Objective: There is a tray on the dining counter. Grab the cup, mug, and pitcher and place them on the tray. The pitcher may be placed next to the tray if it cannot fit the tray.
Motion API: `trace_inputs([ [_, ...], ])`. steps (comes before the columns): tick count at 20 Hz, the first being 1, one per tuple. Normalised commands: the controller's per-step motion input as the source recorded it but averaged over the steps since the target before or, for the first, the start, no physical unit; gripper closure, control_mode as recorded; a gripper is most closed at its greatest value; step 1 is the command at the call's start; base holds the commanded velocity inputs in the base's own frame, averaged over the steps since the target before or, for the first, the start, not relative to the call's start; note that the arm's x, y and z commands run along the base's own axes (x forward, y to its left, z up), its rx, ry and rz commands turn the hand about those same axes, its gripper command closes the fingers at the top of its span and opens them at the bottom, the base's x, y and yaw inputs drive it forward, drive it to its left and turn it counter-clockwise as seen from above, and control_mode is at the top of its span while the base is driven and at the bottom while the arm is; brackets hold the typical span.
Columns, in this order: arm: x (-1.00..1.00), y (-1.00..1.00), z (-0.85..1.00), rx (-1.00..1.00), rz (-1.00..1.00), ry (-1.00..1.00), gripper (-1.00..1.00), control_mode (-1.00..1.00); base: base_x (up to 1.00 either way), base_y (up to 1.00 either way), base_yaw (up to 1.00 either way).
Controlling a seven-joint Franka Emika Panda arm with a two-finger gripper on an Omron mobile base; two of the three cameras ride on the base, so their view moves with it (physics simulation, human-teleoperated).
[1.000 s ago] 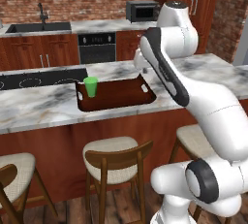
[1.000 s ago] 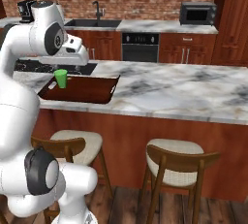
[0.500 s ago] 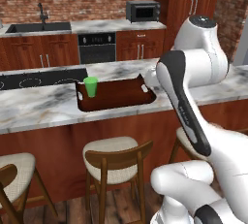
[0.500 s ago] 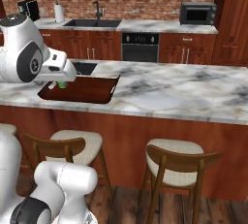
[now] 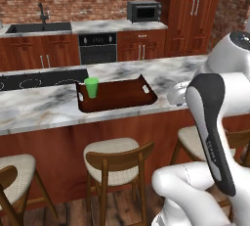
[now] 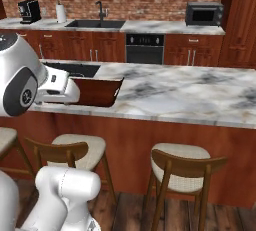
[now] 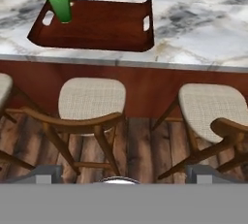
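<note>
Small bright green tapered plastic cup [image 5: 91, 87] stands upright in the left end of the shallow dark reddish-brown wooden tray [image 5: 122, 103], rectangular with raised sides and pale cut-out handles. Tray sits on the long grey-white veined marble dining counter [image 5: 39, 107] with reddish wood base. Wooden stools with woven cream seats [image 7: 90, 100] stand below. Gripper [image 7: 121, 177] fingers spread wide, holding nothing.

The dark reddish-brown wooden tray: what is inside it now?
Inside the dark reddish-brown wooden tray only the bright green cup stands, near its left end; the right base view's tray interior is partly arm-covered.
</note>
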Motion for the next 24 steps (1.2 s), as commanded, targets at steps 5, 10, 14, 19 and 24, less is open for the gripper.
trace_inputs([
  [5,-0.26,-0.25,0.0,0.0,0.0,0.0,-1.0,-1.0,0.0,0.0,0.0],
  [10,-0.08,0.0,0.0,0.0,0.0,0.0,-1.0,1.0,-0.5,0.0,-0.03],
  [14,0.0,0.0,0.0,0.0,0.0,0.0,-1.0,1.0,-1.0,0.38,-0.12],
  [19,0.0,0.0,0.0,0.0,0.0,0.0,-1.0,1.0,-1.0,1.0,-0.02],
  [24,0.0,0.0,0.0,0.0,0.0,0.0,-1.0,1.0,-0.86,1.0,0.0],
])
